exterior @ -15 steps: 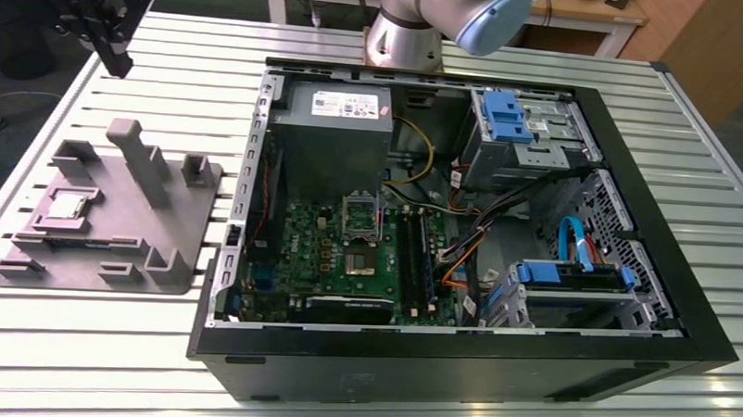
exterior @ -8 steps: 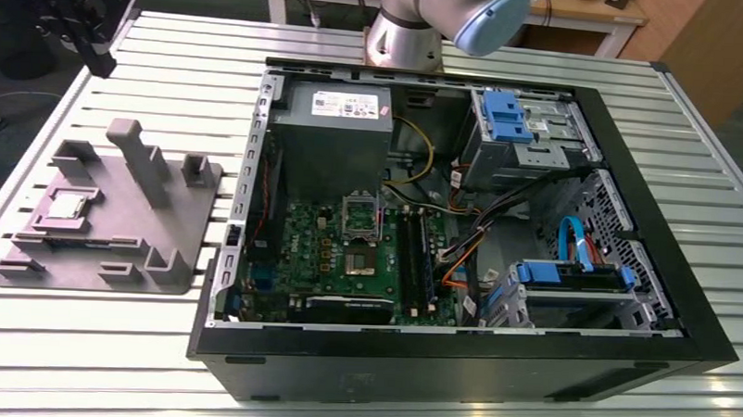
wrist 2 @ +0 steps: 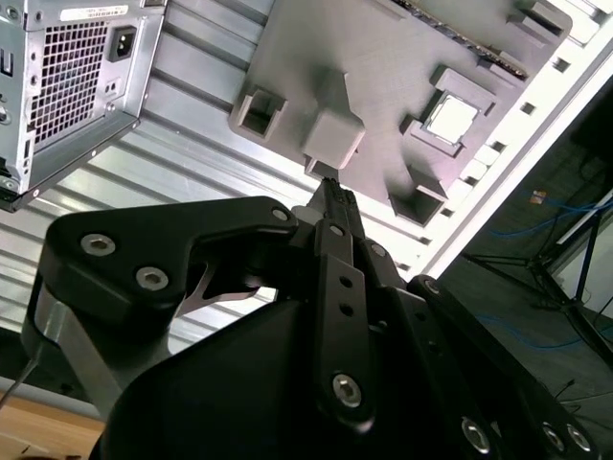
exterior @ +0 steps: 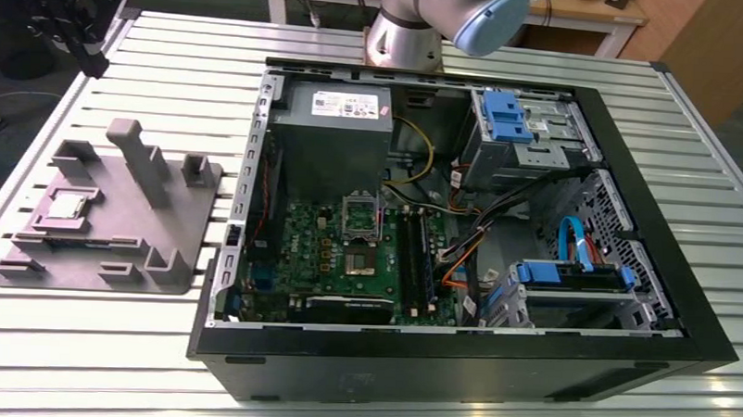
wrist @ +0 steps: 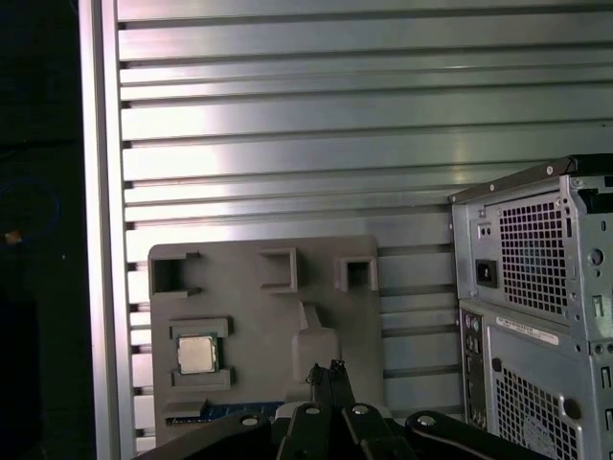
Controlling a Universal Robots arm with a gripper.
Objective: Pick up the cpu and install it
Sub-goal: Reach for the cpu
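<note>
Here, my claw (wrist: 329, 372) hung in the air above the slatted metal desk (exterior: 119, 348), well apart from everything on it. In both wrist views its two dark fingertips (wrist 2: 330, 192) sat pressed together into one narrow point, with nothing between them. I judged that I carried nothing.

The cpu (exterior: 72, 205) had not yet been picked up. It was a small, flat, silvery square lying face up in a shallow pocket of a grey moulded holder (exterior: 160, 229). The holder lay flat near the desk's edge on the exterior view's left, and the cpu sat in the part of the holder closest to that edge. Raised lips hugged the pocket's sides, which I took as a way to keep the chip square and in a known spot, with its top left free from above. In the first wrist view the cpu (wrist: 196, 354) lay off to one side of my fingertips, not beneath them.

Just beside the holder stood an open computer case (exterior: 465, 360), lying on its side so the green motherboard (exterior: 308, 253) faced upward. The dark square socket (exterior: 359, 261) sat near the board's middle, its metal frame (exterior: 361, 211) swung upright, so I judged it open and empty.
</note>
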